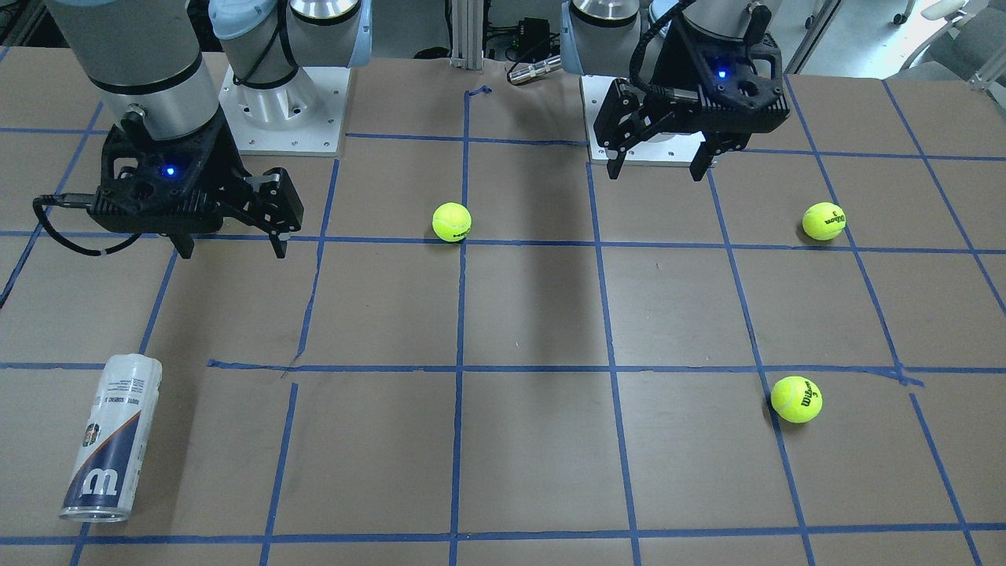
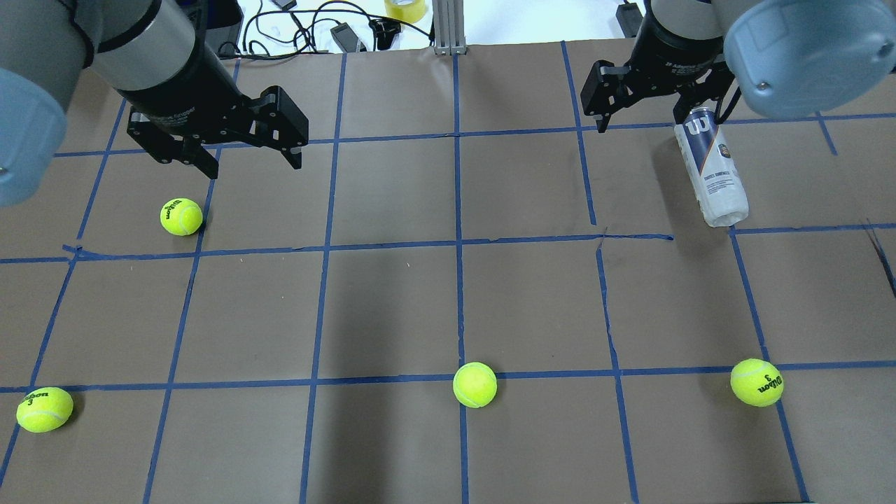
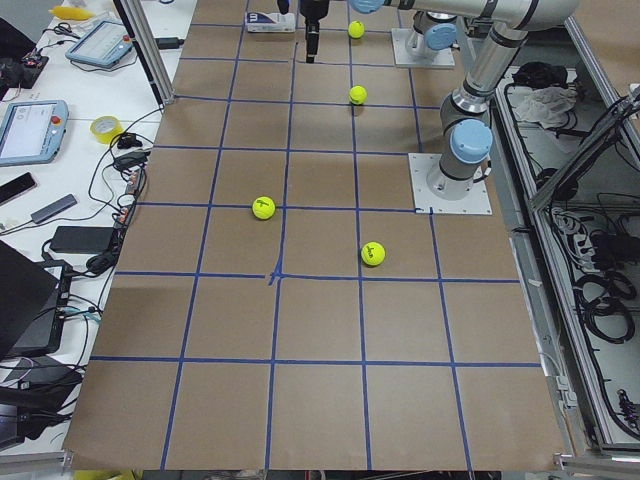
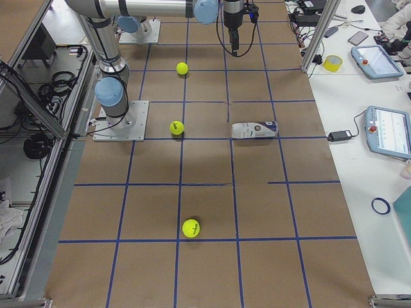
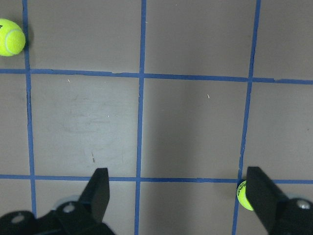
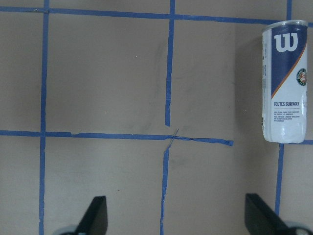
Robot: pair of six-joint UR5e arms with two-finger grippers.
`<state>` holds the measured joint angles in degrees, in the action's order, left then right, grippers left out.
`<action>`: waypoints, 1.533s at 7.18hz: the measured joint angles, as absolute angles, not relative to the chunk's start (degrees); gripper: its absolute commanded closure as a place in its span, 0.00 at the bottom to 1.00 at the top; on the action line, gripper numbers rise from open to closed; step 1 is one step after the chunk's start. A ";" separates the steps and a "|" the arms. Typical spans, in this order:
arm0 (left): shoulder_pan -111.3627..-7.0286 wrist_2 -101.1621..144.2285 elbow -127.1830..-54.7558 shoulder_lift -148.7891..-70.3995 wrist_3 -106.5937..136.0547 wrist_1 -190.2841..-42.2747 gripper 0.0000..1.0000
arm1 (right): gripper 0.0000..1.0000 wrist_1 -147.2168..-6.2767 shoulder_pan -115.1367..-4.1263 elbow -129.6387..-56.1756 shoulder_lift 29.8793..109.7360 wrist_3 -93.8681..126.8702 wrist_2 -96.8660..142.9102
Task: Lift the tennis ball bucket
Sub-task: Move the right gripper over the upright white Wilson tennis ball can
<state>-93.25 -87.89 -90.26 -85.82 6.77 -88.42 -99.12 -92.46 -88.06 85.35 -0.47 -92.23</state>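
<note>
Lying sideways is one tennis ball bucket (four loose balls), left and right jaws spread.

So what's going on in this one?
Nothing is held yet. The tennis ball bucket lies on its side on the table, on the robot's right. The right gripper hovers open, well clear of it; the left gripper is open too. Four tennis balls lie scattered.

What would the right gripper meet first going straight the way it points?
Likely the bare table: the right gripper points down at it, and the tennis ball bucket lies off to one side.
</note>
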 measured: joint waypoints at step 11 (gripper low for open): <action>-93.34 -87.80 -90.26 -86.12 6.77 -88.42 0.00 | 0.00 -101.61 -83.36 -69.65 60.55 -5.98 -93.62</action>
